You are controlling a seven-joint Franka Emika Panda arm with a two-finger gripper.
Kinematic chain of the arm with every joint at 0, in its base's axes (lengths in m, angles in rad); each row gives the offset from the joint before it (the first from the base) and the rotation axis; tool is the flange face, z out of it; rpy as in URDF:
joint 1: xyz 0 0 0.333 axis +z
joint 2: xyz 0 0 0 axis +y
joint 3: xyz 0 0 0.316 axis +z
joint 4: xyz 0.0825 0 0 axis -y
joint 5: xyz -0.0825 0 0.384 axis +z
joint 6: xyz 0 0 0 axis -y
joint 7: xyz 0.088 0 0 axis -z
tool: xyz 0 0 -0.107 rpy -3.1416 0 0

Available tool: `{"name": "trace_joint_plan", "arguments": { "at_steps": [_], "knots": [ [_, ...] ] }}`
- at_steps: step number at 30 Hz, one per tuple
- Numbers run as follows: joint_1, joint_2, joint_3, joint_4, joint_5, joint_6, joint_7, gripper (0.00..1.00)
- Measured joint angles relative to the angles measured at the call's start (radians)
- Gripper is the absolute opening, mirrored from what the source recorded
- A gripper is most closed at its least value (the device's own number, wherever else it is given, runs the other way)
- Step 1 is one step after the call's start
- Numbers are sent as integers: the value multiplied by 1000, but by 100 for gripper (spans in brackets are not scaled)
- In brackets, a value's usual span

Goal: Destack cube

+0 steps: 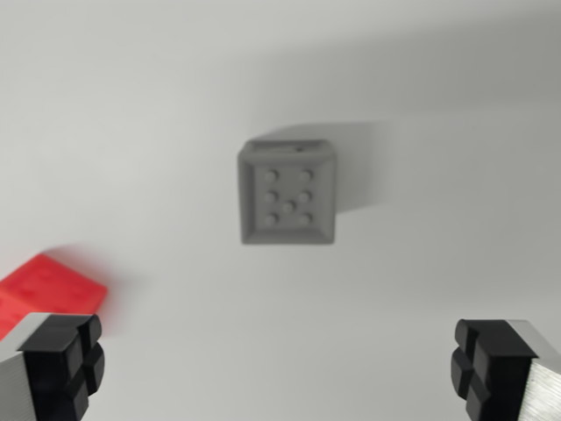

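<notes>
1. Two black padded fingertips are showing at the bottom corners of the wrist view, one (61,364) at the wrist view's left and the other at the wrist view's right, each backed by a strip of bare silver metal.
2. Between them the end effector (280,368) is standing spread wide, released, with nothing lying in the broad gap (only plain surface is showing there).
3. Just beyond the fingertip on the wrist view's left, a red block (48,294) is poking in from the frame edge; only one corner portion of it is showing, its top face is looking flat, and its outline is blurring, so its full shape is not clear.
4. It is resting on the pale grey bench (421,281), which is filling almost the whole view and is carrying a soft shadow beside the red block.
5. Farther out, near the middle of the view and well apart from both fingertips and from the red block, the grey cube (287,191) is sitting on the bench.
6. Its upward face is carrying a cluster of small round bumps inside a raised border (the exact count is hard to settle through the blur).
7. Whether it is a single cube or one seated on another is not something this top-down angle is revealing.
8. Beyond the cube, its shadow is falling toward the wrist view's upper right across the bench.
</notes>
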Motion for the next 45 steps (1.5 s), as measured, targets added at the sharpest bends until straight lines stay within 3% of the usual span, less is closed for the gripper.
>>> {"name": "trace_joint_plan", "arguments": {
  "at_steps": [26,45],
  "knots": [
    [0,-111,-1,91,-8,-201,5,100],
    [0,-126,-1,117,-9,-244,6,100]
  ]
}}
